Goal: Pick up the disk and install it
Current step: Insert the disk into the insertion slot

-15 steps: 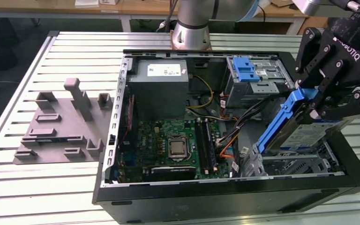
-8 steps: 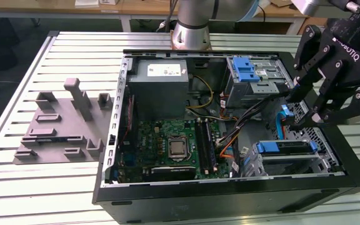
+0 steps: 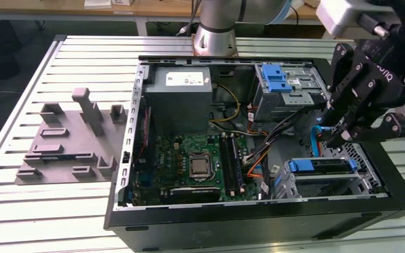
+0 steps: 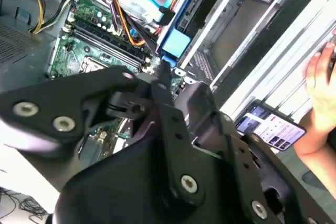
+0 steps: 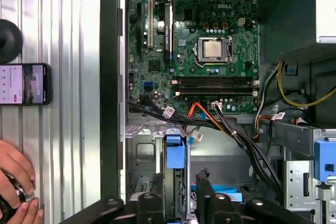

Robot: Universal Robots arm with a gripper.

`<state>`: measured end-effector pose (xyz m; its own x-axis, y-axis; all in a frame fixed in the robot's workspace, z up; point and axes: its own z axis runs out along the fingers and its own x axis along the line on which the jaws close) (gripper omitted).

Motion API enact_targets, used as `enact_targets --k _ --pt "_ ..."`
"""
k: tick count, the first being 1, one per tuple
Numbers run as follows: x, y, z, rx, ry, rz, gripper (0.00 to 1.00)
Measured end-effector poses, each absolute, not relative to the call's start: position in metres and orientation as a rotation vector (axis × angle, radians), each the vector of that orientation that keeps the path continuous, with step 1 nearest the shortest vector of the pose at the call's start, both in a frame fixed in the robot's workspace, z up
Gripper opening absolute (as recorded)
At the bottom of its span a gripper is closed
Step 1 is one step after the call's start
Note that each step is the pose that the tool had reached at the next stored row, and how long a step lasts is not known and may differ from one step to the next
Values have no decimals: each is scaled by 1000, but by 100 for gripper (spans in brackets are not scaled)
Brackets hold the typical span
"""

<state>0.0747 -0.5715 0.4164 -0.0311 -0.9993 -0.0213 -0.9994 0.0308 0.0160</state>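
Note:
The disk [image 3: 320,165] stands on edge in the drive cage at the case's corner on the exterior view's right. Its blue carrier handle [image 5: 176,156] faces the motherboard and also appears in the second wrist view [image 4: 173,43]. My black gripper [image 3: 336,139] hangs just above that cage, apart from the disk. In the first wrist view my gripper [image 5: 178,200] is open, with the cage and the disk's top edge showing between its fingers [image 5: 207,198]. Nothing is held.
The open computer case [image 3: 128,158] lies on a slatted metal table. Inside are the motherboard [image 3: 195,163], a grey power-supply box [image 3: 177,89], an upper bay with a blue latch [image 3: 280,79] and cable bundles [image 5: 231,129]. A phone [image 5: 23,83] and a person's hand [image 5: 16,182] are beside the case. A grey fixture plate [image 3: 69,142] lies at the exterior view's left.

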Motion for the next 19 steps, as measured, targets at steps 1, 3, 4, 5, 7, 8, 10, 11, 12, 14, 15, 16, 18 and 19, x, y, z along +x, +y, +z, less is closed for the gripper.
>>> enact_targets --k 1,3,4,5,7,8,10,11,12,14,15,16,18,19 --pt "75 -572 415 -2184 2252 41 36" --pt "75 -572 411 -2184 2253 41 31" --pt "75 -571 411 -2184 2253 41 25" --pt "75 -571 411 -2184 2253 41 19" --pt "75 -572 411 -2184 2253 41 13" --pt "75 -572 411 -2184 2253 41 13" --pt "75 -571 411 -2184 2253 41 11" --pt "75 -571 410 -2184 2252 41 11" --pt "75 -572 410 -2184 2253 41 11" --pt "75 -572 408 -2184 2252 41 11" --pt "75 -572 406 -2184 2252 41 11" --pt "75 -572 404 -2184 2253 41 11" --pt "75 -572 400 -2184 2253 41 11" --pt "75 -572 399 -2184 2253 41 11"
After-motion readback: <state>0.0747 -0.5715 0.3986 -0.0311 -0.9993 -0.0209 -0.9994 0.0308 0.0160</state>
